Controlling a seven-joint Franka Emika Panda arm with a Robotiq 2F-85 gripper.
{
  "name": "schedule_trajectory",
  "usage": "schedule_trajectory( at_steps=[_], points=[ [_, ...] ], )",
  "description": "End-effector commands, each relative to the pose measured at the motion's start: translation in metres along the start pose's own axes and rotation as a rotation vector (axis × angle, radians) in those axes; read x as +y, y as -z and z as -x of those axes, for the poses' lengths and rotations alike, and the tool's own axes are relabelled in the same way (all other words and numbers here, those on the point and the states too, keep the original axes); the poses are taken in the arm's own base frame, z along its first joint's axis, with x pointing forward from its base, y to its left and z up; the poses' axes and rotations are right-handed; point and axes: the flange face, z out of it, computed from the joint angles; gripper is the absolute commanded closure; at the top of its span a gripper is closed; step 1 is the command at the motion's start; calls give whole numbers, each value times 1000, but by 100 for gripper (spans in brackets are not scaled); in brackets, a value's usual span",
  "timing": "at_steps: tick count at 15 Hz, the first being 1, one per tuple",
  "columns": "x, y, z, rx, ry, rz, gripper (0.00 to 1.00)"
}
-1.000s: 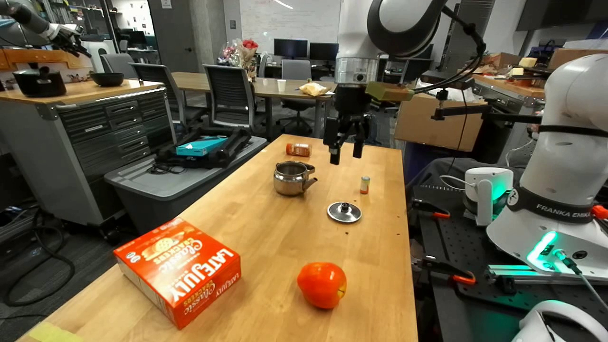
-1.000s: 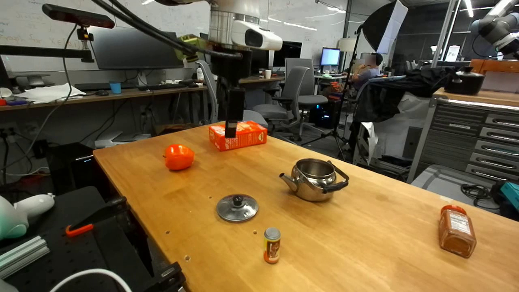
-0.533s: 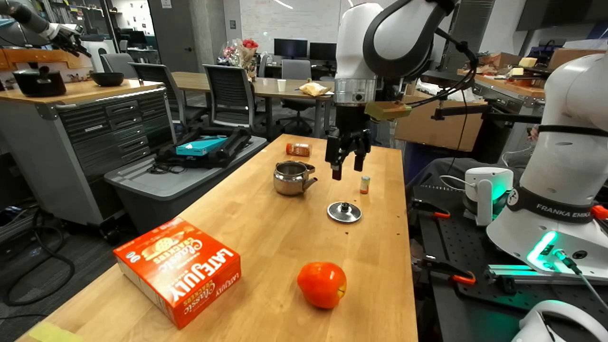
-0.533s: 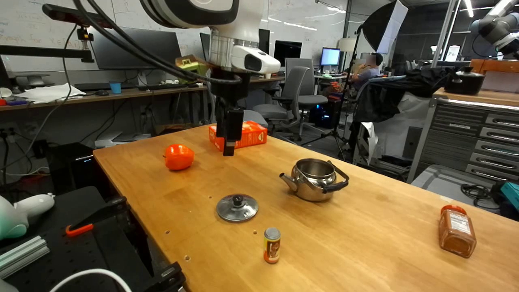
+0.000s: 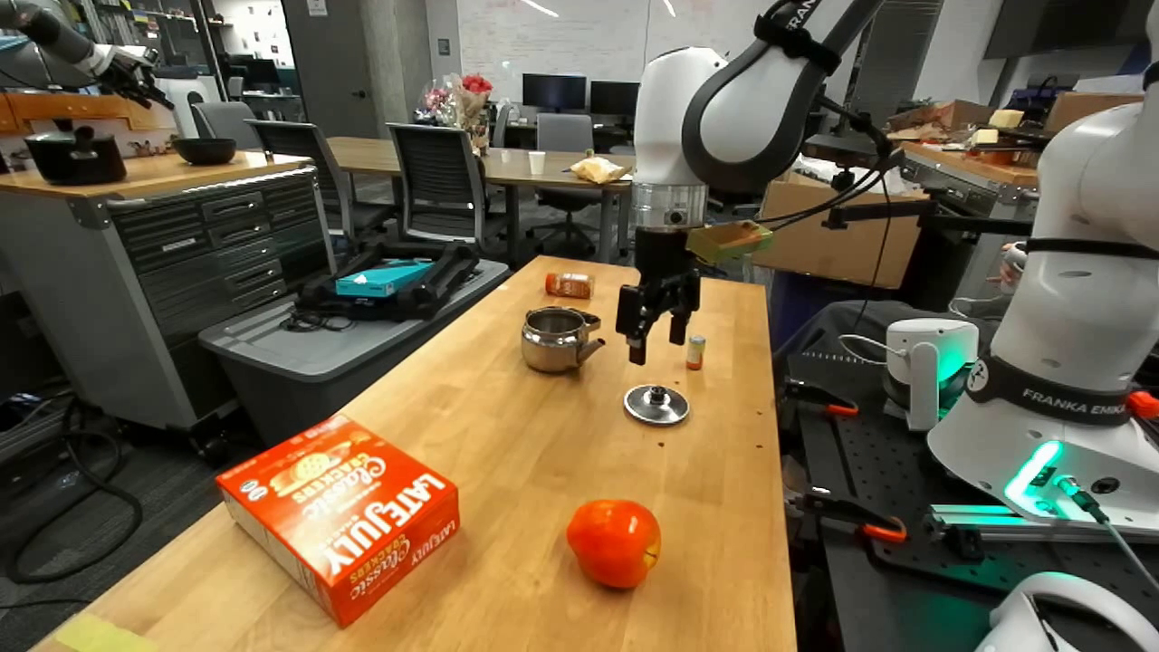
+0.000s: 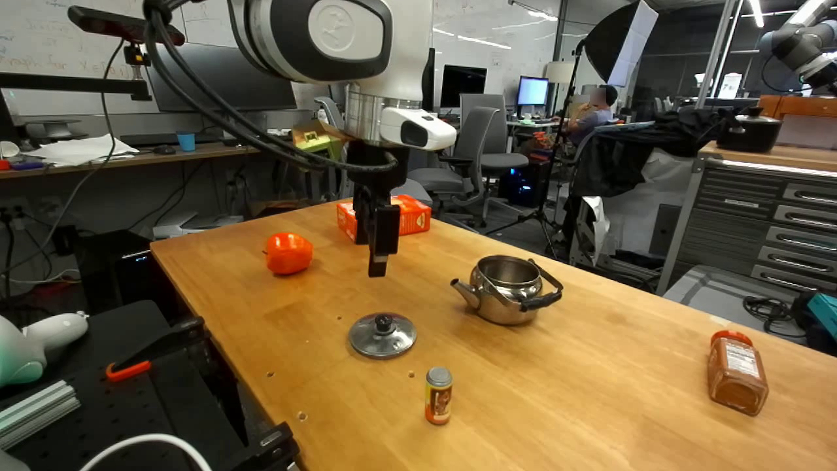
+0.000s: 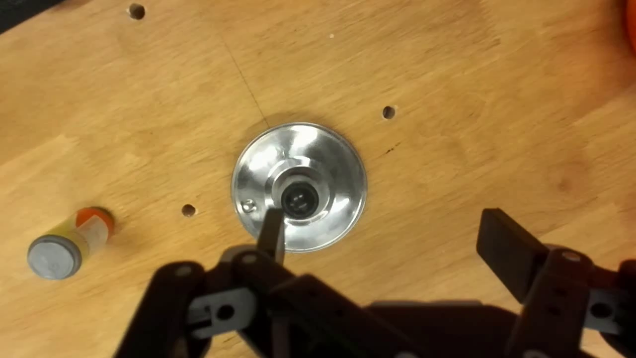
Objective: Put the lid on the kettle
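The lid, a round silver disc with a black knob, lies flat on the table in both exterior views point(image 5: 656, 412) point(image 6: 382, 340) and in the wrist view point(image 7: 299, 194). The kettle, a small shiny silver pot with its top open and its black handle folded to one side, stands upright in both exterior views point(image 5: 552, 346) point(image 6: 500, 297). It is out of the wrist view. My gripper is open and empty above the table near the lid, in both exterior views point(image 5: 657, 346) point(image 6: 370, 256). In the wrist view the gripper point(image 7: 381, 219) has one finger overlapping the lid beside its knob.
A small spice bottle point(image 5: 695, 352) stands near the lid, also in the wrist view point(image 7: 72, 243). A red tomato point(image 5: 616, 543) and an orange cracker box point(image 5: 344, 512) are on the table. A brown spice jar point(image 6: 737, 373) lies at the table's far end from the box.
My open gripper has moved down, closer to the table and the lid. The lid, the kettle and the other objects have not moved.
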Motion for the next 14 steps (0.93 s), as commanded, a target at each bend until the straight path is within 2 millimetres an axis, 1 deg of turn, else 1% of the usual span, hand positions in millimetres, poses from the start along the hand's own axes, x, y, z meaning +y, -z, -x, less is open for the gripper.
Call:
schedule_trajectory(
  at_steps=[1, 4, 9, 14],
  points=[
    [1, -13, -14, 1, -4, 16, 0],
    [4, -24, -19, -11, -12, 32, 0],
    [14, -38, -31, -7, -25, 68, 0],
    [19, -51, -36, -39, -29, 100, 0]
  ],
)
